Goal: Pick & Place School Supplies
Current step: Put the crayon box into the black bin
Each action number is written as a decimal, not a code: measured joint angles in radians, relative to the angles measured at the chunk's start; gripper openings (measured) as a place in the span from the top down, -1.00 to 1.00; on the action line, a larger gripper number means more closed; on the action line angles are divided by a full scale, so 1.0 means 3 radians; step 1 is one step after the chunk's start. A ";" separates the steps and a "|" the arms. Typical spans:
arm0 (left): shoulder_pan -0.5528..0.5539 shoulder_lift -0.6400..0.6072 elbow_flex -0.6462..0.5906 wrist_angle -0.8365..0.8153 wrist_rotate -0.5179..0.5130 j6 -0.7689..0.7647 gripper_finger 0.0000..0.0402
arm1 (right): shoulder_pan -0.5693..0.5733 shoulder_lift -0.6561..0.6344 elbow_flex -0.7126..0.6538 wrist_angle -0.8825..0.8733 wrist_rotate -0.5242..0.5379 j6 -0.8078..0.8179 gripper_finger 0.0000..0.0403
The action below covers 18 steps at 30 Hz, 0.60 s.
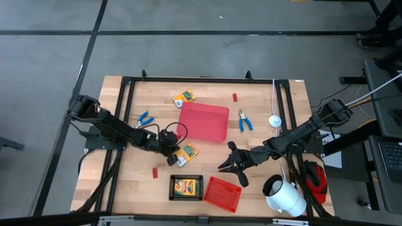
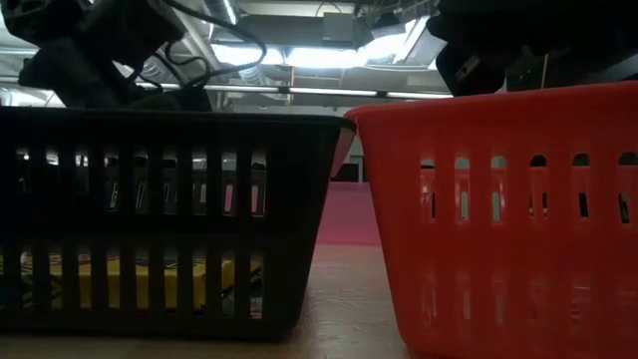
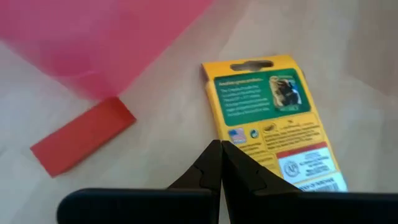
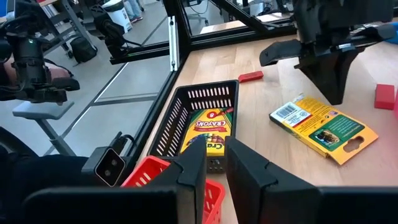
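A flat yellow-and-green card box (image 1: 186, 153) lies on the table near the red tray's near-left corner, also seen in the left wrist view (image 3: 267, 124) and the right wrist view (image 4: 323, 127). My left gripper (image 1: 169, 145) is shut and points down at this box's edge (image 3: 221, 148). A tiny red block (image 3: 84, 143) lies beside it. My right gripper (image 1: 230, 162) hovers open and holds nothing (image 4: 214, 163), between the tray and the baskets. A second card box (image 1: 184, 97), two blue-handled pliers (image 1: 144, 119) (image 1: 244, 119) and red blocks (image 1: 235, 96) (image 1: 154, 172) lie scattered. My left gripper's shut fingertips (image 3: 211, 158) stand from above at the long edge of the card box (image 3: 233, 149), which lies flat on the table. Whether they touch it, I cannot tell.
The large red tray (image 1: 203, 121) sits mid-table. At the near edge stand a black basket (image 1: 186, 187) with a crayon box (image 4: 208, 127) inside and a red mesh basket (image 1: 222, 192). A white container (image 1: 284, 196) lies at the near right. A black frame (image 1: 125, 94) borders the table.
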 joint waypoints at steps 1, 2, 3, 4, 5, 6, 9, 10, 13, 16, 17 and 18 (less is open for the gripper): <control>0.0001 0.0000 0.0000 0.0002 -0.0012 0.0007 0.99 | 0.0000 0.0000 0.0000 0.0001 0.0000 0.0000 0.69; 0.0000 0.0000 0.0000 0.0006 -0.0015 0.0010 0.99 | 0.0000 0.0000 0.0000 0.0001 0.0000 0.0001 0.69; 0.0000 0.0000 0.0000 0.0012 -0.0013 0.0011 0.99 | 0.0000 0.0000 0.0000 0.0001 0.0000 0.0009 0.69; -0.0002 0.0000 0.0000 0.0026 -0.0011 0.0011 0.99 | 0.0000 0.0000 0.0000 0.0000 0.0000 0.0012 0.69; -0.0002 0.0000 0.0001 0.0046 -0.0012 0.0011 0.99 | 0.0000 0.0000 0.0000 0.0000 0.0000 0.0012 0.69; -0.0006 0.0000 0.0001 0.0053 -0.0012 0.0009 0.99 | 0.0000 0.0000 0.0000 0.0000 0.0001 0.0012 0.69; -0.0027 0.0000 0.0001 0.0080 -0.0014 -0.0017 0.99 | 0.0000 0.0000 0.0000 0.0001 0.0002 0.0011 0.69; -0.0037 0.0000 0.0002 0.0115 -0.0011 -0.0022 0.99 | 0.0000 0.0000 0.0000 0.0001 0.0003 0.0011 0.69; -0.0061 0.0001 0.0007 0.0132 -0.0008 -0.0038 0.99 | 0.0000 0.0000 0.0000 0.0001 0.0013 0.0010 0.69; -0.0062 0.0065 0.0008 0.0203 0.0022 -0.0082 0.99 | 0.0000 0.0000 0.0000 0.0002 0.0013 0.0010 0.69; -0.0069 0.0104 0.0008 0.0240 0.0028 -0.0086 0.99 | 0.0000 0.0000 0.0000 0.0009 0.0013 0.0010 0.69; -0.0075 0.0142 0.0008 0.0263 0.0033 -0.0091 0.99 | 0.0000 0.0000 0.0000 0.0011 0.0013 0.0010 0.69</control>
